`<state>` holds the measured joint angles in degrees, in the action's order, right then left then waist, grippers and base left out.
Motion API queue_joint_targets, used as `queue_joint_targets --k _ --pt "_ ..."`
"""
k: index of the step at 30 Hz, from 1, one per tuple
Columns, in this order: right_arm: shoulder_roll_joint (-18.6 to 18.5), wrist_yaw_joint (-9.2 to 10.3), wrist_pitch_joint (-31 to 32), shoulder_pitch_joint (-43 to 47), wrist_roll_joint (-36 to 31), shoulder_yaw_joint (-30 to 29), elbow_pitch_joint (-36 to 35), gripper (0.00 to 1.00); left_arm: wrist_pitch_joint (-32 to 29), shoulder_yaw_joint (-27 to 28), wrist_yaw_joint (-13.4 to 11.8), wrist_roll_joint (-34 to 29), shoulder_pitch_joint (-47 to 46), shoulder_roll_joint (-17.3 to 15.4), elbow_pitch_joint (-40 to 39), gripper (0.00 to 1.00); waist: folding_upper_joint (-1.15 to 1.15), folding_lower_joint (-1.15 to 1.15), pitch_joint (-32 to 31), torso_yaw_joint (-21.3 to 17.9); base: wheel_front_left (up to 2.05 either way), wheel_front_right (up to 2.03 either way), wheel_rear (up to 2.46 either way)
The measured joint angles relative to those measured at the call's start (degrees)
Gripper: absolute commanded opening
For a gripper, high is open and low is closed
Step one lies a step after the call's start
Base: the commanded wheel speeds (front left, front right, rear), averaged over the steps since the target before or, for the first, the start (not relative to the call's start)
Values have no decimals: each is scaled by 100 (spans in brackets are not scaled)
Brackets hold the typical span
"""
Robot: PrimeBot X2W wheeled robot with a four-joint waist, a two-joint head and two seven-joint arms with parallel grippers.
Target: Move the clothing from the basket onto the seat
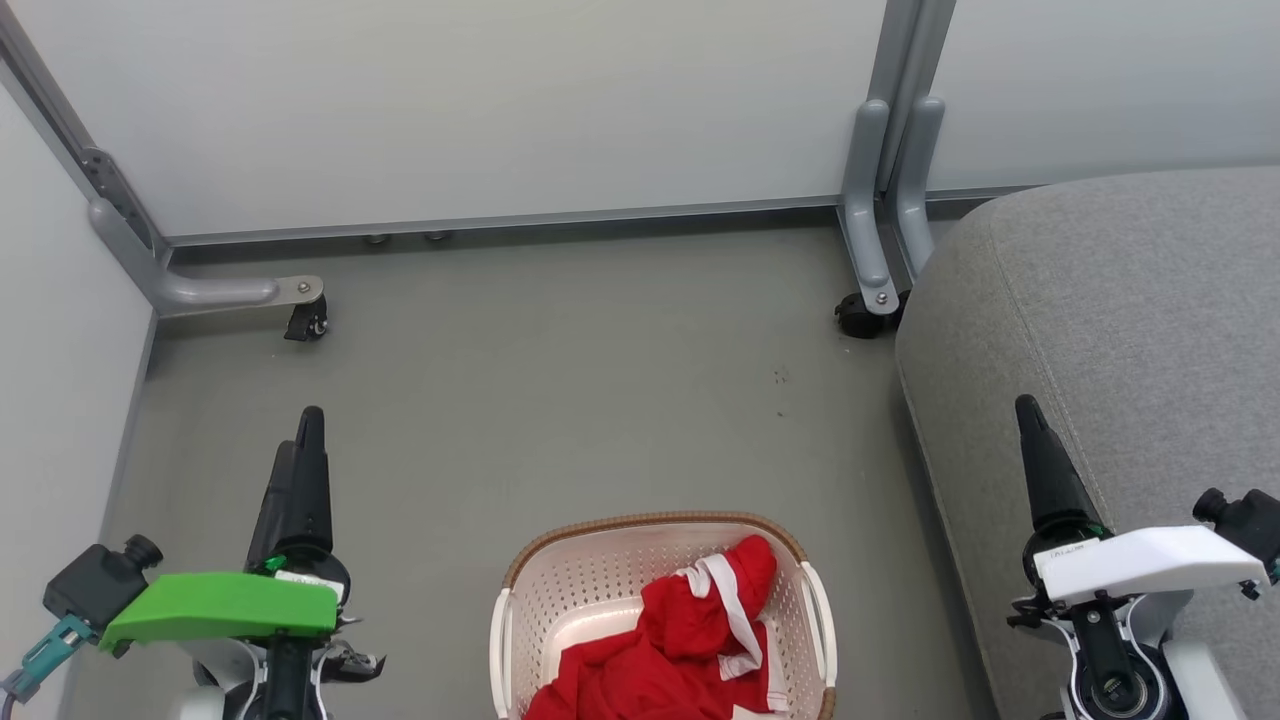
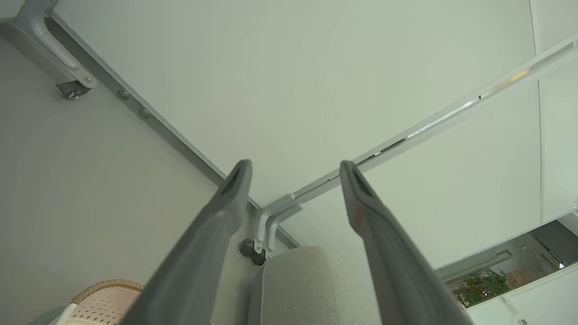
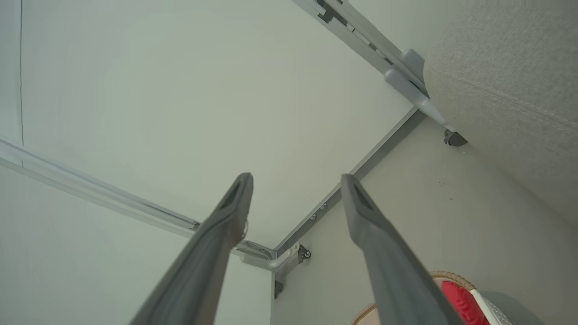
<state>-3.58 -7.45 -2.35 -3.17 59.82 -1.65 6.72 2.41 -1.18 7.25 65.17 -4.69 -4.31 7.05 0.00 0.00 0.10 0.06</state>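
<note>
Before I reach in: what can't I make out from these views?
Clothing, head view: bunched, lower part cut by the bottom edge; garment count unclear.
Basket, head view: near side off the bottom edge; floor partly under the clothing.
Seat, head view: runs off the right edge; full extent unknown.
Left wrist view: basket mostly behind the left gripper and off the bottom edge.

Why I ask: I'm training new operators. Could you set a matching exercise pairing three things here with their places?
1. red fabric clothing with white trim
2. cream perforated plastic basket with brown rim
3. large grey upholstered seat

A. on the grey floor, bottom middle of head view
B. right of the basket
C. heaped inside the basket

Pairs: 1-C, 2-A, 3-B.
</note>
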Motion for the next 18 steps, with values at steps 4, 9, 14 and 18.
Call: queue_joint_targets --k 4,9,14,18 --pt "-37 0 -83 58 -449 47 -59 100 76 -68 0 -401 6 -27 -24 100 0 0 0 -3 0 0 0" --pt "-78 0 -180 72 -1015 126 -122 100 175 -115 0 -903 32 -79 -33 100 0 0 1 -5 0 0 0" --pt "-87 0 -272 124 -1482 179 -158 100 269 -212 0 -1356 69 -104 -30 100 0 0 2 1 0 0 0" --pt "-90 0 -334 172 -1798 203 -179 100 331 -270 1 -1672 87 -122 -16 100 0 1 4 4 0 0 0"
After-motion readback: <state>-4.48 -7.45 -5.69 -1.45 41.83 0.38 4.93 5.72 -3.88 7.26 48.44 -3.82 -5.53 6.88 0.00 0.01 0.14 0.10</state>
